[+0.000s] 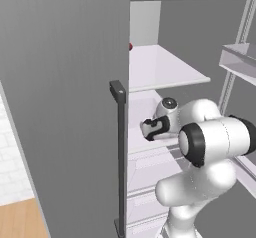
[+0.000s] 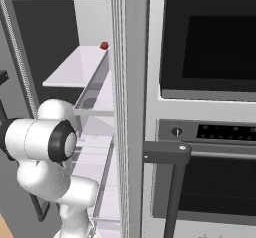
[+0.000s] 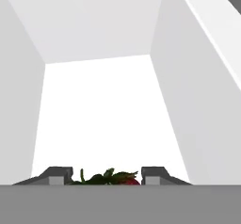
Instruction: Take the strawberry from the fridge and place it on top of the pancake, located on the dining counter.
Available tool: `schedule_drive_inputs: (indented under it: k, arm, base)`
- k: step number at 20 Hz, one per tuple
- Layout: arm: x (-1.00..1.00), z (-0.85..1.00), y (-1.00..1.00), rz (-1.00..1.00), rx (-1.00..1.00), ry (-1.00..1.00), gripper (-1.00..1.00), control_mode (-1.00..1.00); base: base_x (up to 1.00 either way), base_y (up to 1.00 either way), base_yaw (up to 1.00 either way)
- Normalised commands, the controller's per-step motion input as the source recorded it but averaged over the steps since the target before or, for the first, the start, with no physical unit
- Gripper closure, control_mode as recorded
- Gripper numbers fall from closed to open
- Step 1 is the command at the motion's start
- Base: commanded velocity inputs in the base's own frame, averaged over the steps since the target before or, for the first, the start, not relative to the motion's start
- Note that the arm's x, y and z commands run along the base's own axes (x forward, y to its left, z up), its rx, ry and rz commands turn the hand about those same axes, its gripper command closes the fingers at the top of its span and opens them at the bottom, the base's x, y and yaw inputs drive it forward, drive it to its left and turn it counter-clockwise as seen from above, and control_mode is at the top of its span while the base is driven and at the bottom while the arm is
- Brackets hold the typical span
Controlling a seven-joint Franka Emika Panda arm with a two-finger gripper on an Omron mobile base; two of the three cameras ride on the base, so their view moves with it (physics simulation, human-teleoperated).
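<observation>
Inside the fridge [image 1: 65,82], smooth white walls closed in a boxy compartment below a flat matte shelf [image 1: 160,69]. The gripper [image 3: 107,173] reached into it, its jaws set apart either side of the strawberry [image 3: 128,181]; I could not tell whether they pinched it. The berry looked small, soft and rounded, with ragged dark leaves. Closing gently and squarely on its red body, not the leaves, seemed wise. A small red blob [image 2: 104,45] sat at the shelf's back edge.
</observation>
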Motion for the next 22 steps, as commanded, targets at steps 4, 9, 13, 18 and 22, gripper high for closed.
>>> schedule_drive_inputs:
  k: [4, 9, 13, 18, 22]
  arm:
    - [-0.63, 0.06, -0.01, -0.01, 0.0, 0.0, 1.0, -1.0]
    - [-0.52, 0.27, 0.0, -0.04, 0.0, 0.02, 1.0, -1.0]
    - [-0.7, 0.08, -0.01, -0.02, 0.0, 0.0, 1.0, -1.0]
    - [-0.77, 0.39, 0.0, -0.01, 0.0, 0.04, 1.0, -1.0]
    - [-0.69, 0.46, -0.01, -0.01, 0.0, 0.06, 1.0, -1.0]
  base:
    - [0.0, 0.0, 0.0]
    - [0.0, 0.0, 0.0]
    - [0.0, 0.0, 0.0]
    - [0.0, 0.0, 0.0]
    - [0.0, 0.0, 0.0]
